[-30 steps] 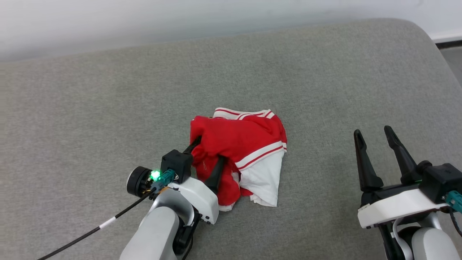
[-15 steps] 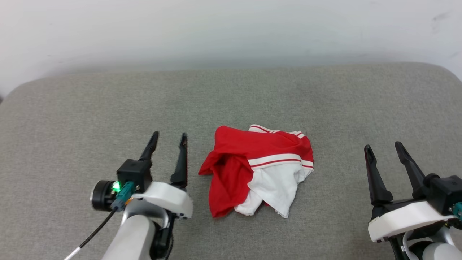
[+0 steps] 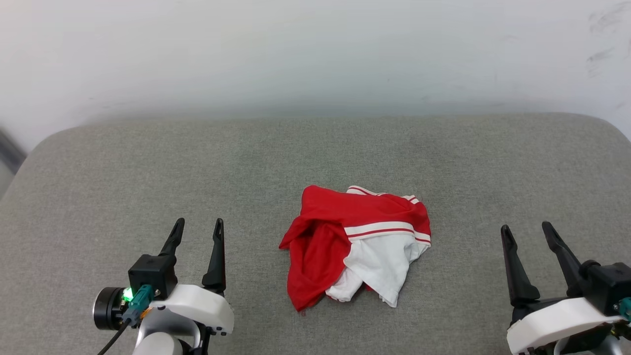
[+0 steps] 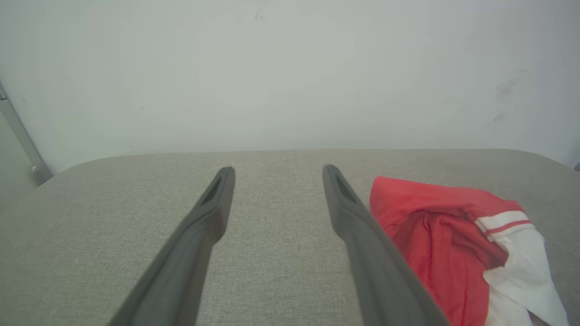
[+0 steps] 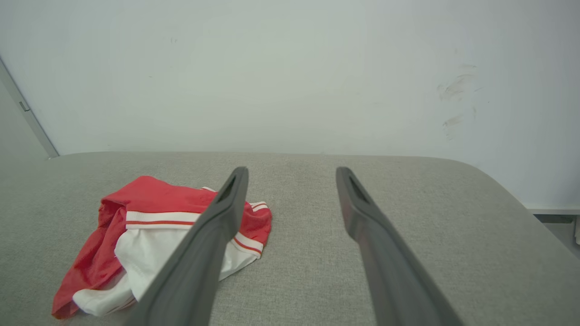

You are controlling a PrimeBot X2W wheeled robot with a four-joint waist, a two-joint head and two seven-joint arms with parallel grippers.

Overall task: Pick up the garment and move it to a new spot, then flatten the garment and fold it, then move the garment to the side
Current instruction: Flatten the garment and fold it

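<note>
The garment (image 3: 340, 231) lies crumpled in a red and white heap on the grey cushion (image 3: 148, 172), near the middle. A white sleeve with red stripes faces the front. My left gripper (image 3: 197, 226) stands open at the lower left, well apart from the heap, with nothing between its fingers. At the lower right my right gripper (image 3: 527, 230) is open and empty too. In the left wrist view the garment (image 4: 435, 226) lies to the right of the left gripper (image 4: 276, 171). In the right wrist view the garment (image 5: 149, 222) sits left of the right gripper (image 5: 292, 171), partly behind one finger.
A pale wall (image 3: 315, 54) rises right behind the cushion's far edge. The cushion's corners round off at the far left (image 3: 44, 148) and far right (image 3: 606, 125). Bare grey fabric lies on both sides of the heap.
My left gripper has let go of the garment and drawn back to the left, away from the heap. The head camera has tilted up, showing more wall. The right gripper has held its pose.
</note>
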